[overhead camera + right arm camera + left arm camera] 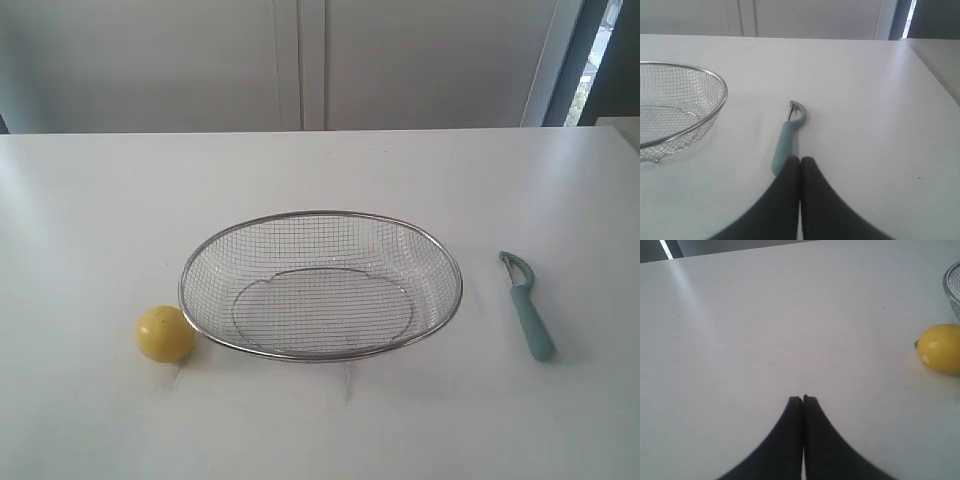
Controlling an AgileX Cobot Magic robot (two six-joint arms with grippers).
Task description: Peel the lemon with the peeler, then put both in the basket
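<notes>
The yellow lemon [165, 333] rests on the white table, touching the left rim of the silver wire basket [445, 250]. The teal-handled peeler [528, 312] lies flat to the right of the basket, blade head pointing away. Neither arm shows in the exterior view. In the left wrist view my left gripper [803, 398] is shut on nothing, with the lemon [940, 348] off to one side and a bit of basket rim [949, 287] beyond it. My right gripper [800, 159] is shut and empty, its tips high above the table and short of the peeler [786, 140]; the basket [715, 107] stands beside it.
The white tabletop [320, 170] stretches back to a pale wall with panel seams. The table's right edge [932, 70] shows in the right wrist view, with a dark gap beyond. Nothing lies inside the basket.
</notes>
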